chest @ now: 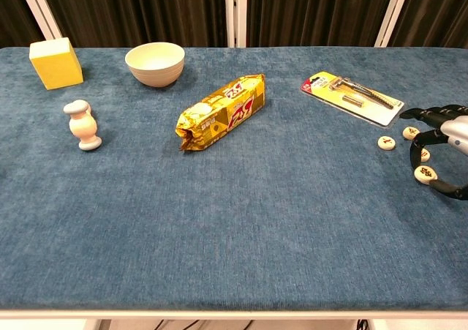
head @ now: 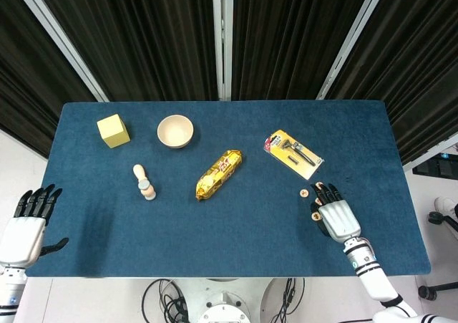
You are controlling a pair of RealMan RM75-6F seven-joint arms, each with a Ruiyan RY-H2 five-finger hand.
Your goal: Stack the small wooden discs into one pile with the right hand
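Observation:
Four small wooden discs lie near the table's right side. Three discs lie flat on the blue cloth, a short gap between them. My right hand (chest: 442,148) (head: 336,217) hovers just right of them, at the chest view's edge. It pinches the fourth disc (chest: 425,173) (head: 315,215) between thumb and a fingertip, just in front of the other three. My left hand (head: 28,226) hangs off the table's front left corner, fingers spread, holding nothing.
A razor in its blister pack (chest: 352,96) lies just behind the discs. A gold snack packet (chest: 221,111) sits mid-table. A cream bowl (chest: 154,63), a yellow block (chest: 55,62) and a small wooden peg figure (chest: 83,126) stand at the left.

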